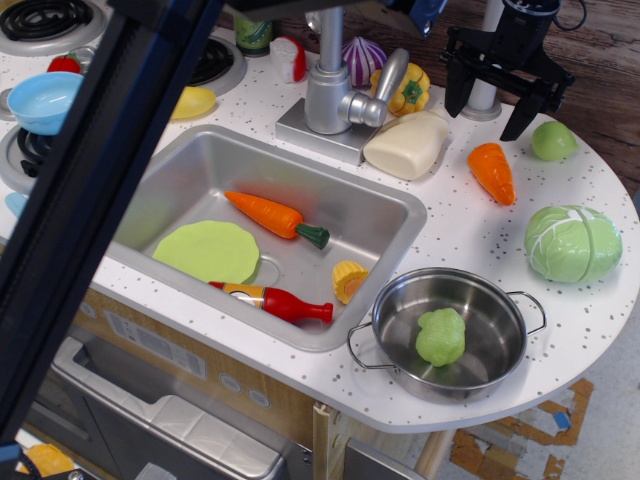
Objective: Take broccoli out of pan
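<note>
The broccoli, a small lumpy light-green toy, lies inside the pan, a round shiny steel pot with two wire loop handles at the front right of the white counter. My gripper is black, hangs high at the back right, far behind the pan, with its fingers spread wide and nothing between them.
A steel sink holds a carrot, a green disc, a ketchup bottle and a corn piece. A cabbage, a green ball, a second carrot, a cream bottle and the faucet stand behind the pan.
</note>
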### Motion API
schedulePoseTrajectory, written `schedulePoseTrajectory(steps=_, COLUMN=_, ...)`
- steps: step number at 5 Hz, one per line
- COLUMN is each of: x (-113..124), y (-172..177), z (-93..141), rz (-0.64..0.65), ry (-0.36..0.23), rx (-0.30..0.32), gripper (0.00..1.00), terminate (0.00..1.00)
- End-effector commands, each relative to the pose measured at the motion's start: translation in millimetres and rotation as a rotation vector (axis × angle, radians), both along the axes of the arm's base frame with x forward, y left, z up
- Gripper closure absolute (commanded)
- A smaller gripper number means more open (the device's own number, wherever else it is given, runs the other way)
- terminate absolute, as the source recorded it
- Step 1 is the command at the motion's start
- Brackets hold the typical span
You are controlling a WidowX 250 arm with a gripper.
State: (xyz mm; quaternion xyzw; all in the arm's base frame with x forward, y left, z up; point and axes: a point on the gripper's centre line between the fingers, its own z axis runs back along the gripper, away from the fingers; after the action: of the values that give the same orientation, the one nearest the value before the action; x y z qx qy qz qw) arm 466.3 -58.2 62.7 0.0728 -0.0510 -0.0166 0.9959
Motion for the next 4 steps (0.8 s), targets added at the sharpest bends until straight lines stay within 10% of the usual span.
schedulePoseTrajectory(steps=1, x=0, y=0, z=0, rz=0.000, ry=0.000, rx=0.000, gripper=0.00, terminate=0.00)
schedulePoseTrajectory(steps=4, x=-85, y=-22, z=65, rz=0.200, ry=0.014, rx=0.053, gripper=0.00, terminate=0.00)
